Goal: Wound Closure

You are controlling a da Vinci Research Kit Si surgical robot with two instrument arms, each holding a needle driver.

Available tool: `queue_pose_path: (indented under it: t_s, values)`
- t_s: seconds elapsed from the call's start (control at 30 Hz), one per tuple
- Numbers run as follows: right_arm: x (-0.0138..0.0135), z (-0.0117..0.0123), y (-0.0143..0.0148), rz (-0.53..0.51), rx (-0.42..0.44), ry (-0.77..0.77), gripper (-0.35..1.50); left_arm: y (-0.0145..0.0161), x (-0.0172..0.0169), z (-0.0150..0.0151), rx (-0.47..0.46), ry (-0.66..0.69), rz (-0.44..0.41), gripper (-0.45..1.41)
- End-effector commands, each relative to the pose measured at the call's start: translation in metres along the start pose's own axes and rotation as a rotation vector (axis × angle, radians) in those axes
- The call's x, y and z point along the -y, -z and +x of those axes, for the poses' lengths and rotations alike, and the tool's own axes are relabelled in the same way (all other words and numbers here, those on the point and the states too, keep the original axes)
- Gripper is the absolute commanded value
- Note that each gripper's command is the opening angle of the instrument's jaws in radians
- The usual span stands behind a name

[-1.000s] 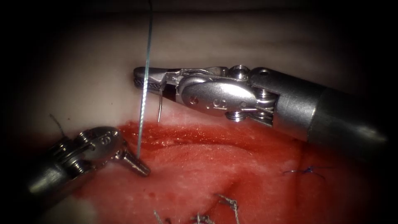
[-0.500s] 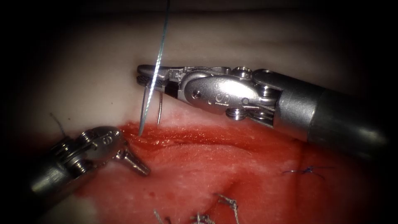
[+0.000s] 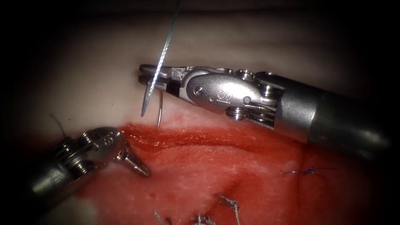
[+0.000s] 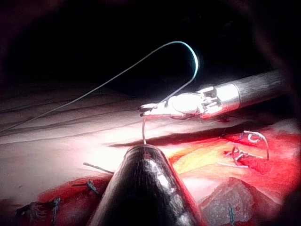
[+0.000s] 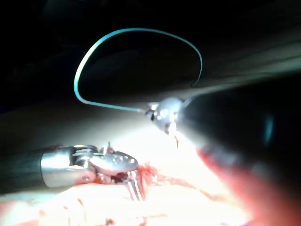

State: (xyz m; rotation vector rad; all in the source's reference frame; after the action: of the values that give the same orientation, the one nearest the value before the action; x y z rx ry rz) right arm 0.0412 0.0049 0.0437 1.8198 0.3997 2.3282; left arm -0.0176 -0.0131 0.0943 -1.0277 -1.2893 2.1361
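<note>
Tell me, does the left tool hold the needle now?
No, the right tool holds the needle; the left tool holds nothing.

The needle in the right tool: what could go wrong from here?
1. The right tool holds the needle in slightly parted jaws, its point hanging free just above the tissue, not in it; it could scratch the surface.
2. The thread lies across the same jaws and arcs in a loose loop above, so it might snag or fray.
3. The left tool holds nothing and rests near the cut; it cannot steady the edge.
</note>
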Motion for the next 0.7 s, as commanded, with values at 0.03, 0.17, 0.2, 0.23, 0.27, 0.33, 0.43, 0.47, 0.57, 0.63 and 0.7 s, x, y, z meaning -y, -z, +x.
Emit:
queue_pose_path:
  t_s: [0.03,0.17,0.2,0.23,0.27,0.33,0.43,0.47,0.57,0.63,0.7]
  values:
    - [0.0015,-0.0009,-0.0005,0.007,0.005,-0.022,-0.35,0.0008,0.0001,0.0013,-0.003,-0.007,0.006,-0.45]
    - [0.0016,-0.0011,-0.0004,0.014,0.013,-0.083,-0.35,0.0007,0.0002,0.0011,0.006,-0.004,0.012,-0.45]
    - [0.0016,-0.0011,-0.0004,0.014,0.014,-0.095,-0.35,0.0007,0.0002,0.0011,0.006,-0.005,0.012,-0.45]
    - [0.0017,-0.0011,-0.0003,0.016,0.016,-0.12,-0.35,0.0007,0.0003,0.0011,0.009,-0.005,0.014,-0.45]
    - [0.0017,-0.0011,-0.0003,0.017,0.017,-0.126,-0.35,0.0007,0.0003,0.0011,0.01,-0.005,0.014,-0.45]
    - [0.0017,-0.0011,-0.0003,0.017,0.017,-0.15,-0.35,0.0007,0.0003,0.0011,0.01,-0.005,0.013,-0.45]
    - [0.0015,-0.001,-0.0003,0.016,0.019,-0.194,-0.35,0.0008,0.0003,0.0012,0.011,0.0,0.011,-0.45]
    - [0.0014,-0.0008,-0.0003,0.016,0.019,-0.215,-0.35,0.0008,0.0003,0.0012,0.009,0.001,0.012,-0.45]
    - [0.0013,-0.0006,-0.0003,0.017,0.019,-0.249,-0.35,0.0008,0.0003,0.0012,0.01,0.0,0.012,-0.45]
    - [0.0013,-0.0005,-0.0002,0.017,0.02,-0.272,-0.35,0.0008,0.0003,0.0013,0.01,0.0,0.012,-0.45]
    - [0.0013,-0.0003,-0.0002,0.018,0.02,-0.318,-0.35,0.0008,0.0003,0.0013,0.01,0.0,0.011,-0.45]
